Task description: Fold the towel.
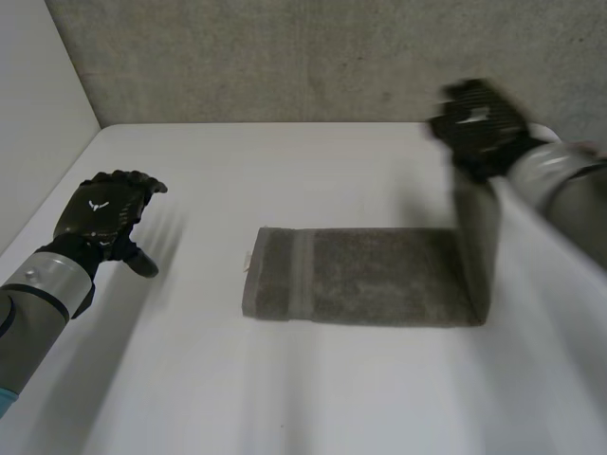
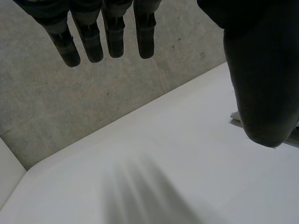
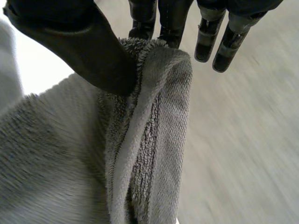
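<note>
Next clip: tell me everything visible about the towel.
The towel is grey terry, a long folded strip lying flat on the white table, with a woven band and small white tag near its left end. Its right end is raised upright, the edge pinched by the right hand between thumb and fingers. Nothing else touches it.

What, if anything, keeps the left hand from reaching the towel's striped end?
Probably nothing, so yes: the left hand is open, with bare table between it and the towel's striped end, lying flat; the right hand pinches the opposite end, lifted.
</note>
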Available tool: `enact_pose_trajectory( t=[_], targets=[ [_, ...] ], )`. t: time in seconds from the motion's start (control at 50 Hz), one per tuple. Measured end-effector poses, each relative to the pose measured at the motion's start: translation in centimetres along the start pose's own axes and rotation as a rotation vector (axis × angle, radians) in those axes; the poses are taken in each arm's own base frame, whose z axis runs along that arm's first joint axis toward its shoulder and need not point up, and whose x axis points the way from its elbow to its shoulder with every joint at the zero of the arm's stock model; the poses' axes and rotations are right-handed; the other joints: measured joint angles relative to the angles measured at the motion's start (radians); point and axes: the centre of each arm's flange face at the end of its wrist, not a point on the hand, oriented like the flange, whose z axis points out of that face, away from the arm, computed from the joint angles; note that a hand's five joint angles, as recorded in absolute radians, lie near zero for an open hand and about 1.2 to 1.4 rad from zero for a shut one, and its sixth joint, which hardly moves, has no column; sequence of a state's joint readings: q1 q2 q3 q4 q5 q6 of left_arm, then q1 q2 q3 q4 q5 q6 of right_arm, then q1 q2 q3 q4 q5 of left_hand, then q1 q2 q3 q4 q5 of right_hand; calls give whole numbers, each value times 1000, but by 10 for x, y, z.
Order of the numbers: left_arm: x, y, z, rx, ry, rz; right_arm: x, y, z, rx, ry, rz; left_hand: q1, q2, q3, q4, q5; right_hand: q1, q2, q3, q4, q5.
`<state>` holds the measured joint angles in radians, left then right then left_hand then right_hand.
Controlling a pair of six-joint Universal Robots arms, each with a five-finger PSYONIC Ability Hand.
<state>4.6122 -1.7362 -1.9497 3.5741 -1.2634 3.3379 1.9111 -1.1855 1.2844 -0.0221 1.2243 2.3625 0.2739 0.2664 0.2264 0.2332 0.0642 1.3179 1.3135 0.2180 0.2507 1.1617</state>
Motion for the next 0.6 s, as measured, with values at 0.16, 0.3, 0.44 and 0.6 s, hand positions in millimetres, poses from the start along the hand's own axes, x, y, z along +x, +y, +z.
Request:
enact_pose_trajectory(
  t=[0.16,0.3,0.44,0.6],
  targets=[
    [0,2,0,-6,-3,-2,-147,-39,13,105,-259,-14,0,0,0,0,0,0,0,0,0,0],
    [2,7,2,-19,3,-5,-211,-30,10,96,-387,-15,0,0,0,0,0,-510,-507,0,0,-513],
    [7,5,3,-11,18,-2,-192,-33,4,62,-343,38,0,0,0,0,0,-1041,-1033,0,0,-1099],
    [36,-17,5,66,111,3,-108,-13,-19,-45,-182,230,0,0,0,0,0,-1078,-1064,0,0,-1101]
  ],
)
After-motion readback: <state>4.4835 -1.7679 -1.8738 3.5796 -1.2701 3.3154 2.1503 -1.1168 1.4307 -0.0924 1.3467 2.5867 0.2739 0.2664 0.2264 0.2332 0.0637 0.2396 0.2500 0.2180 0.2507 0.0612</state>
